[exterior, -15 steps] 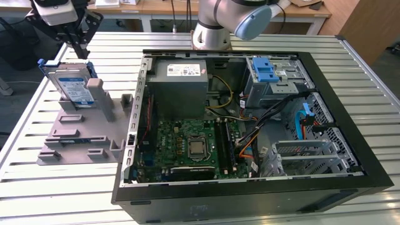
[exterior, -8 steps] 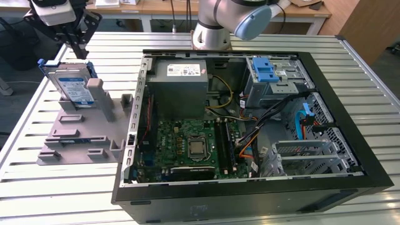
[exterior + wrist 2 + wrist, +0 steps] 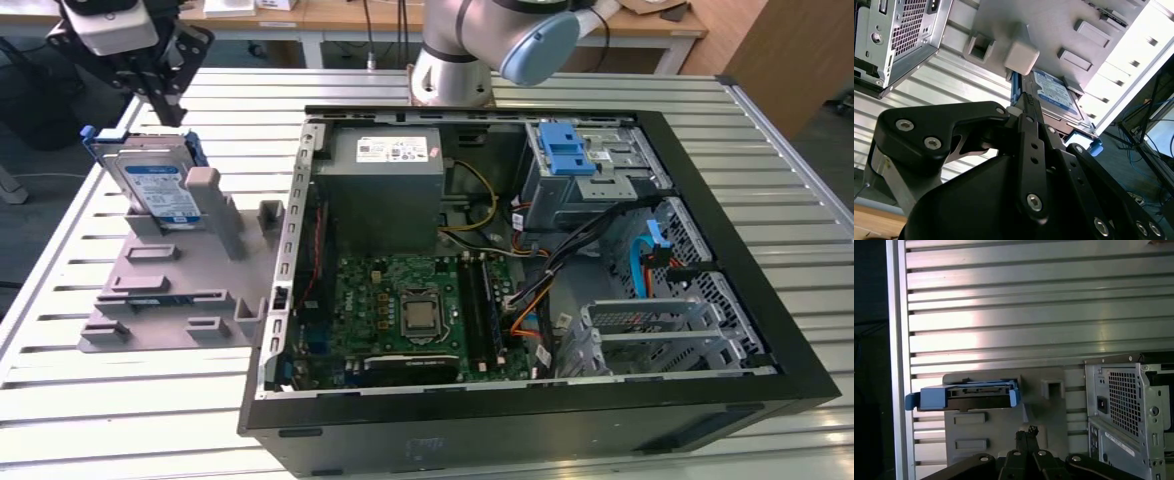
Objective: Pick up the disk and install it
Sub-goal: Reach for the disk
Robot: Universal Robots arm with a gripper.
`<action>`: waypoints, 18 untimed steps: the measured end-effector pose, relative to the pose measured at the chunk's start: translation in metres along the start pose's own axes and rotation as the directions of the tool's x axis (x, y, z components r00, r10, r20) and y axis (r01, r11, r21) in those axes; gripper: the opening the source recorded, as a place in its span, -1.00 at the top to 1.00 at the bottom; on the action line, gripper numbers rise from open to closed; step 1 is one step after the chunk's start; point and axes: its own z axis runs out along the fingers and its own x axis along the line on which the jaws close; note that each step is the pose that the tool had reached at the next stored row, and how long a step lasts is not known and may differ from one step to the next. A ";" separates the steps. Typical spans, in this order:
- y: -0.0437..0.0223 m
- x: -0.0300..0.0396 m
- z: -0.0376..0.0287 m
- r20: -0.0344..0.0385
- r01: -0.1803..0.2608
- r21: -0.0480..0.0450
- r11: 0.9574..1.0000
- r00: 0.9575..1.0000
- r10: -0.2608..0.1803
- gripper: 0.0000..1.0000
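There is one disk, one grey holder and one gripper. One open computer case holds one power supply and one blue bracket

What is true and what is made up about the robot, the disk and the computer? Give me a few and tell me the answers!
1. The disk stands on its edge in a grey holder. True.
2. The gripper has the disk in its grasp. False: it is above the disk with its fingers shut on nothing.
3. The computer case is open, so its insides show. True.
4. The disk is already inside the computer case. False: it is outside, on the table, towards the exterior view's left of the case.
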 end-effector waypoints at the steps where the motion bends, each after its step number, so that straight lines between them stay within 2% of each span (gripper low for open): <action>1: 0.0000 0.0004 0.0001 0.000 0.000 0.000 1.000 1.000 0.000 0.79; 18: -0.0006 0.0072 0.0010 0.000 0.000 0.000 1.000 1.000 0.000 0.79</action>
